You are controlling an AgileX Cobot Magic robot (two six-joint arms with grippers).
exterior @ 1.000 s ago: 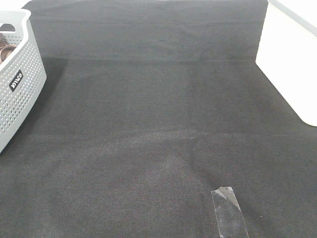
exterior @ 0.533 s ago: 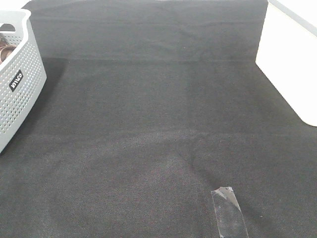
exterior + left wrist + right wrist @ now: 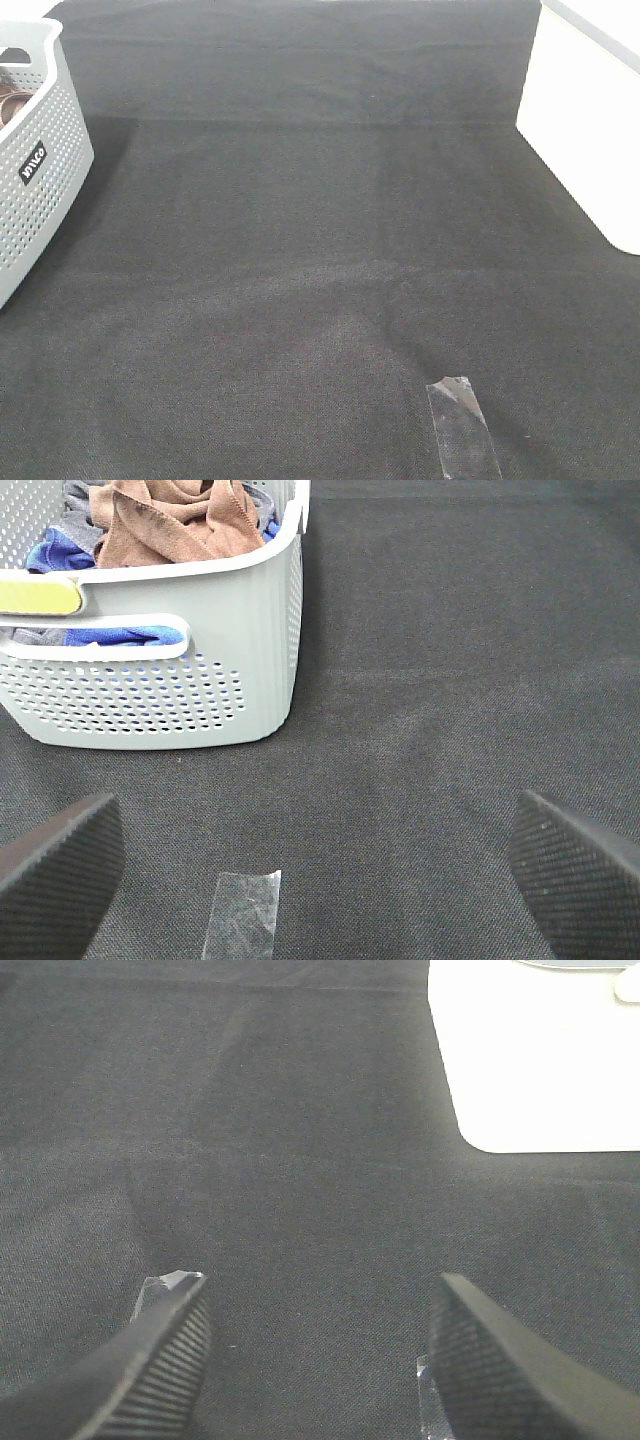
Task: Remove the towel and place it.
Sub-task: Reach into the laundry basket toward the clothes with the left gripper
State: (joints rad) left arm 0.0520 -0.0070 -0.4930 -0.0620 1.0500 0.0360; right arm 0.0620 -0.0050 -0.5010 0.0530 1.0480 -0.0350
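Both empty and apart — left claw (image 3: 315,810), right claw (image 3: 320,1290); towel (image 3: 170,525) crumpled in basket (image 3: 215,695), long axis untellable.

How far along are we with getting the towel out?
Done: nothing yet; the brown towel lies bunched in the grey basket over blue cloth. In hand: nothing; the left gripper and right gripper are both open and empty above the black table cloth. Left: grasp the towel, lift it out, place it.

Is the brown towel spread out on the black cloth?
No, the towel lies bunched inside the grey basket, over blue fabric.
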